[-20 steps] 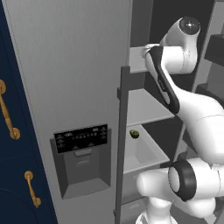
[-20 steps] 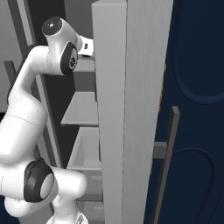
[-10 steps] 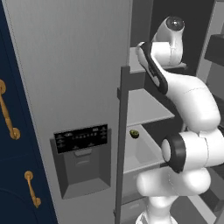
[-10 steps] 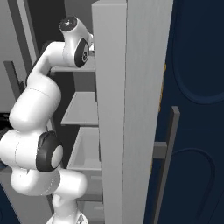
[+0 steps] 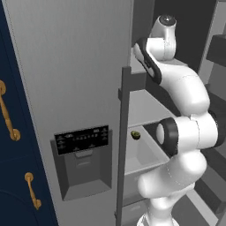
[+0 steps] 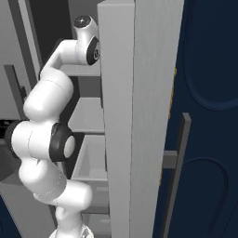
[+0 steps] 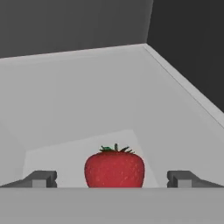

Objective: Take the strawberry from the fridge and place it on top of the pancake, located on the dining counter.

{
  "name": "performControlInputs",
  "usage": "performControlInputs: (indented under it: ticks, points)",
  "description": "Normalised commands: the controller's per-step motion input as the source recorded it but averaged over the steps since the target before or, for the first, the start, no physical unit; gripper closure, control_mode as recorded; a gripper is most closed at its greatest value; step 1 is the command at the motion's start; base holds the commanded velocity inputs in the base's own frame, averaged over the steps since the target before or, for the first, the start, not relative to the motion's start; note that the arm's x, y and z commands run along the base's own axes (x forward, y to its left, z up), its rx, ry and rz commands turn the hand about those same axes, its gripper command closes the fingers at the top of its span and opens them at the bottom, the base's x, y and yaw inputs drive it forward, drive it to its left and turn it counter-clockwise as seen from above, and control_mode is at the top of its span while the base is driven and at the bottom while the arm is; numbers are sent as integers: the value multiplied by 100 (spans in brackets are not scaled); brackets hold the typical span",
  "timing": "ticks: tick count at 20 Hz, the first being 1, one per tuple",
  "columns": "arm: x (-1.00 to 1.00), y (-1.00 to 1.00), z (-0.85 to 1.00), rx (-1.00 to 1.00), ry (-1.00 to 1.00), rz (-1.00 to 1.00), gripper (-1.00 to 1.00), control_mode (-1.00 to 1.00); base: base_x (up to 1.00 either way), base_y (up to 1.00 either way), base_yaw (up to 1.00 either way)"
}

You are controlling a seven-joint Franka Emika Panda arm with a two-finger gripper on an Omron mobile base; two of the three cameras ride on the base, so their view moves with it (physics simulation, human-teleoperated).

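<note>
Strawberry point(image 7: 114, 169) sits between the wide-spread pincer point(image 7: 112, 178) fingertips.

Place: a rendered home kitchen.
Appliance: a tall grey side-by-side fridge point(image 5: 79, 66) with a long dark vertical handle point(image 5: 122, 145) and a black dispenser panel point(image 5: 82, 139).
Inside: light grey shelves point(image 5: 143, 106), a small dark green-yellow round fruit point(image 5: 135, 134).
Cabinetry: navy cabinets point(image 5: 13, 176) with gold handles point(image 5: 32, 191).
</note>
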Motion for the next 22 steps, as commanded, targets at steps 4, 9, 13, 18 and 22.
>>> performControlInputs:
  ticks: [4,9,13,18,22]
  points:
    - [27,0,-12,0,9,0,-100,-100,0,0,0]
    - [0,-5,-24,2,11,-4,-100,-100,0,0,0]
    - [0,-4,-19,4,0,0,100,-100,0,0,0]
    - [-5,3,-4,0,-12,0,100,-100,0,0,0]
    - [-63,14,-10,0,-42,0,100,-100,0,0,0]
